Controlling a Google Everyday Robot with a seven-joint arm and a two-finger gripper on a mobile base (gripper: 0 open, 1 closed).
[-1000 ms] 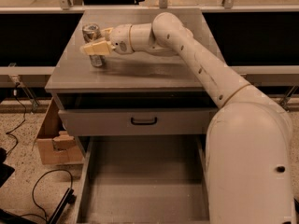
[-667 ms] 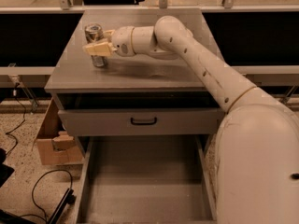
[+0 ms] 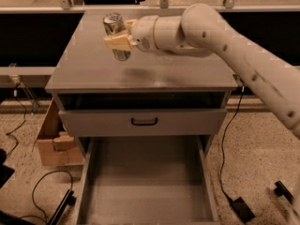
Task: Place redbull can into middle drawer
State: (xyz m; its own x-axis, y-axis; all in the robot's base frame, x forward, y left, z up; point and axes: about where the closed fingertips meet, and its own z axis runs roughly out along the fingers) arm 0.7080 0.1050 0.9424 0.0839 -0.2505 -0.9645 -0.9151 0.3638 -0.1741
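Note:
The redbull can (image 3: 116, 32) is a slim silvery can with a shiny top, held tilted above the cabinet top at its back left. My gripper (image 3: 119, 39) is shut on the redbull can, its pale fingers (image 3: 117, 43) clasping the can's middle from the right. The can hangs clear of the surface, and its shadow lies on the top in front of it. The middle drawer (image 3: 145, 182) is pulled out wide below, a grey tray with a bare flat floor and low side walls.
The grey cabinet top (image 3: 154, 71) lies under the can. A shut drawer front with a small black handle (image 3: 144, 122) sits above the open drawer. A cardboard box (image 3: 54, 142) stands on the floor at left, with cables (image 3: 28, 200) near it. My arm (image 3: 253, 64) crosses from the right.
My gripper has lifted the can off the cabinet top and carried it toward the front and right. The can is now tilted and in the air.

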